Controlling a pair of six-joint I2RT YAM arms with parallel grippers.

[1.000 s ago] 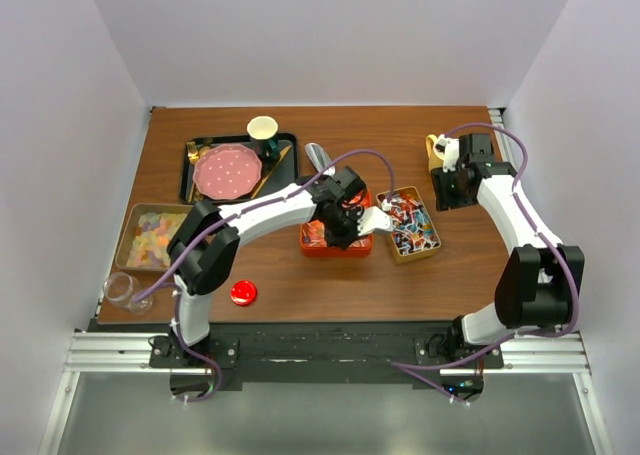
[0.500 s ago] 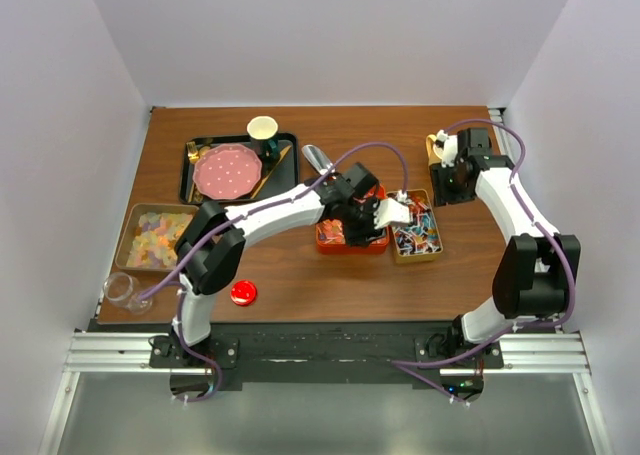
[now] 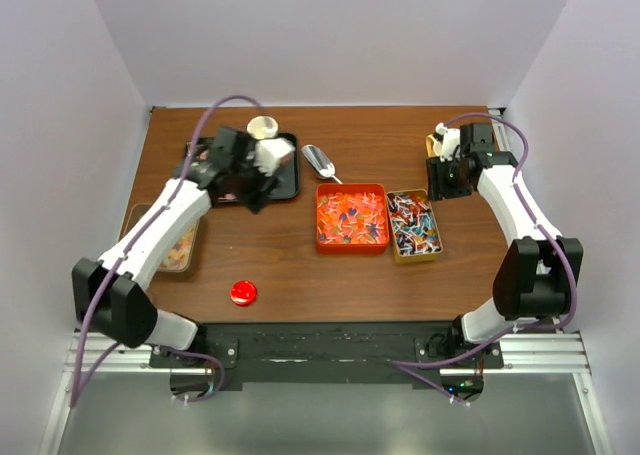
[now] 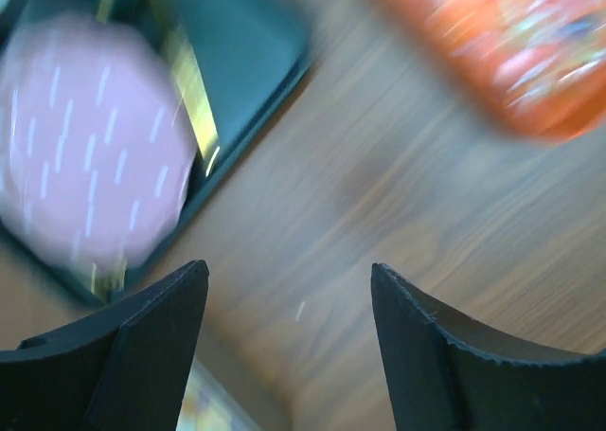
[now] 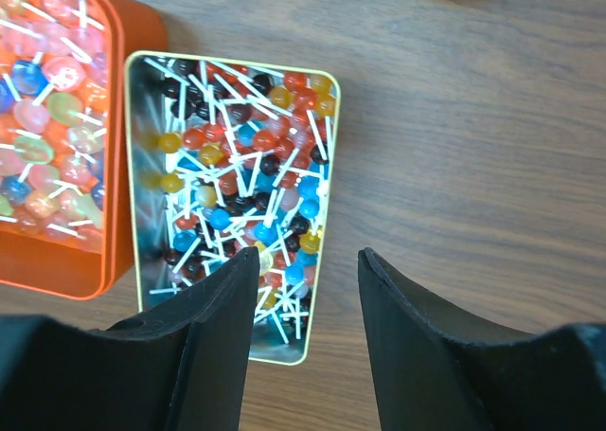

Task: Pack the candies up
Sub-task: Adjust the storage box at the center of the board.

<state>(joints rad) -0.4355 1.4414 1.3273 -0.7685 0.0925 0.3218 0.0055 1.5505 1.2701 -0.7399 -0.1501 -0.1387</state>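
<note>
Wrapped candies fill an orange box (image 3: 352, 217) at the table's middle, and more candies (image 5: 237, 189), small coloured balls on white sticks, fill a gold tin (image 3: 413, 225) touching its right side. Pale pastel candies lie in a tin (image 3: 178, 247) at the left, half hidden under my left arm. My left gripper (image 3: 257, 190) hovers by the black tray's right corner, open and empty (image 4: 289, 267); its view is blurred. My right gripper (image 3: 440, 187) hangs open and empty just right of the gold tin (image 5: 308, 253).
A black tray (image 3: 287, 175) at the back left carries a pink plate (image 4: 85, 166) and a paper cup (image 3: 263, 127). A metal scoop (image 3: 320, 160) lies behind the orange box. A red disc (image 3: 243, 293) sits near the front edge, a yellow object (image 3: 433, 147) at the back right.
The left gripper pushed the orange box right against the gold tin, opened, then swung left to the black tray. The right gripper shifted slightly toward the back.
</note>
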